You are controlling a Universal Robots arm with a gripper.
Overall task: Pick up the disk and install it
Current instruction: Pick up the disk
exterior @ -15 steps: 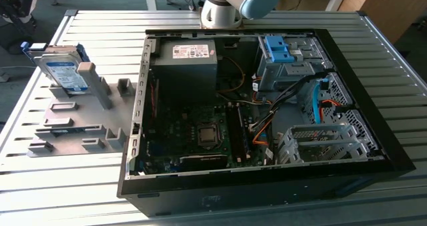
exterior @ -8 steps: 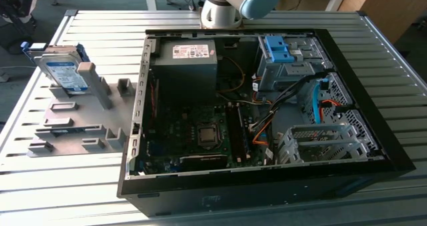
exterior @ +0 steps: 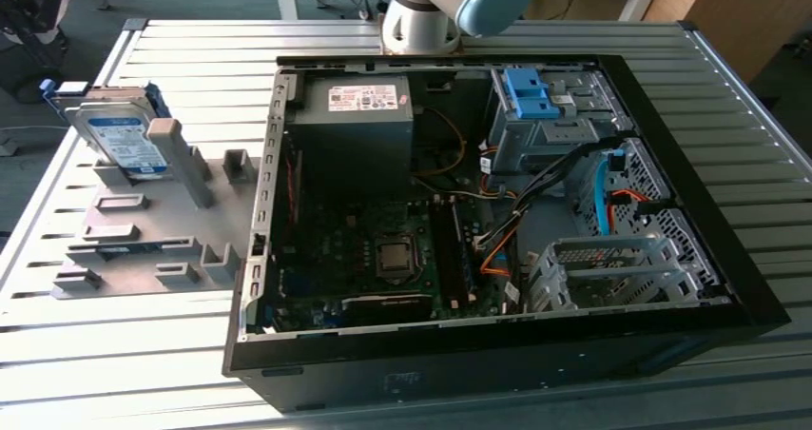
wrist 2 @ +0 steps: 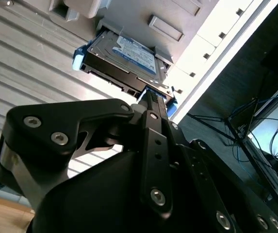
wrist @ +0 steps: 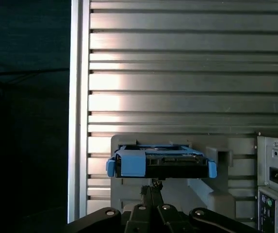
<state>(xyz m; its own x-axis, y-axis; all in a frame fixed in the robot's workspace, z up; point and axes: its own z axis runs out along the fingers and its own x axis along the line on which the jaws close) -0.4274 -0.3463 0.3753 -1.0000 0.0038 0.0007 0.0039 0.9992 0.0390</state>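
- At the exterior view's left, the disk (exterior: pixel 117 133) stands on edge, leaning, in a slot of a grey holder (exterior: pixel 140 230) on the desk (exterior: pixel 127 354). Its labelled face is turned toward the exterior camera.
- In the first wrist view the pincer (wrist: pixel 153 187) points at the disk's thin, blue-bracketed edge. The disk lies straight ahead with a gap between them, its long axis crossing the line of approach.
- The pincer's tips look pressed together, with nothing between them.
- The arm (exterior: pixel 438 11) stands at the desk's far side, behind the case.
- The desk is ribbed metal slats, bright with glare.
- At the case's right are a blue latch (exterior: pixel 527 92) at the far end and a perforated drive cage (exterior: pixel 609 268) at the near end.
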